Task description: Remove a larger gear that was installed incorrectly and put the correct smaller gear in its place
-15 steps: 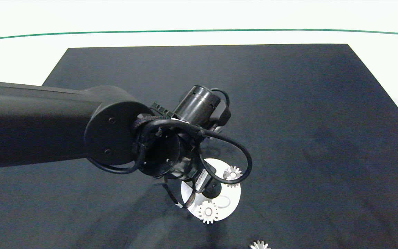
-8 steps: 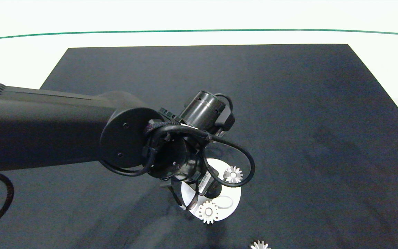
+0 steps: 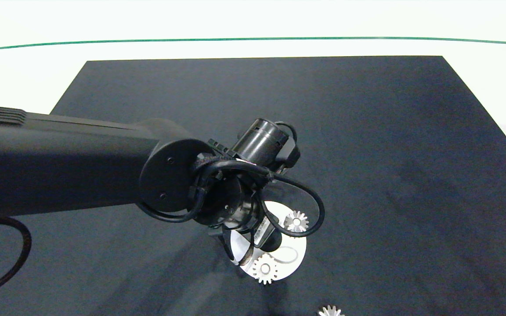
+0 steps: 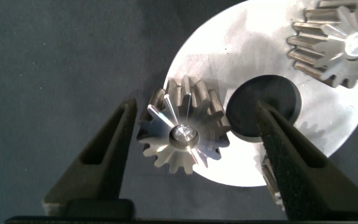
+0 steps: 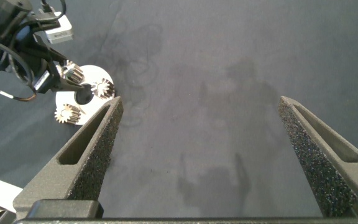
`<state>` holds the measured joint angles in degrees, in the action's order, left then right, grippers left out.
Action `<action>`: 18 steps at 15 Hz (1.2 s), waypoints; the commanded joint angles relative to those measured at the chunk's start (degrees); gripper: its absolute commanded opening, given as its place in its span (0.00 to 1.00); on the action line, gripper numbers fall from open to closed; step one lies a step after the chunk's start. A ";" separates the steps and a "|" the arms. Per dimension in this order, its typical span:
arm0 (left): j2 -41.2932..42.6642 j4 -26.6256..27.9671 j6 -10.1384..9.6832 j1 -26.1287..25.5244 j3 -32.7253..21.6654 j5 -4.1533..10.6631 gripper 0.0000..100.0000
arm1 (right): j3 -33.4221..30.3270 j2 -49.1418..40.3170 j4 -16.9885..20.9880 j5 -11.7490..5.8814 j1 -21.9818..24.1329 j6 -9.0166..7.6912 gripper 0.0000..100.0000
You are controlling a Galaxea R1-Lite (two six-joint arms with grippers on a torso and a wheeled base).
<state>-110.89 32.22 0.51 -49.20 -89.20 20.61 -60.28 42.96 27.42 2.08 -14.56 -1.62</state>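
A round silver disc [image 4: 229, 43] lies on the black mat and carries gears around a dark centre hole [image 4: 263, 106]. The larger gear [image 4: 182, 134], tall with long tooth flanks, stands on the disc's rim. My left gripper [image 4: 196, 104] is open and straddles it, one finger on each side, neither clearly touching. In the head view the left wrist [image 3: 235, 206] hides this gear. A smaller gear [image 3: 331, 311] lies loose on the mat at the near edge. My right gripper [image 5: 199, 102] hangs open and empty high over the mat, far from the disc [image 5: 82, 93].
Two more silver gears [image 3: 296, 220] [image 3: 264, 268] sit on the disc [image 3: 294, 256]. A black cable loop [image 3: 314, 210] from the left wrist hangs over the disc. The black mat [image 3: 389, 153] stretches away to the right and back, with white table around it.
The left arm has shifted right and slightly down over the disc. The gears on the disc and the loose gear have not moved.
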 commanded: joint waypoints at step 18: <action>0.23 0.39 1.51 0.33 -0.80 0.13 0.35 | -0.01 -0.33 -0.17 0.02 -0.12 -0.05 1.00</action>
<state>-111.08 32.55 2.00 -48.86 -89.77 20.58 -60.28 42.74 27.09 2.08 -14.67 -1.67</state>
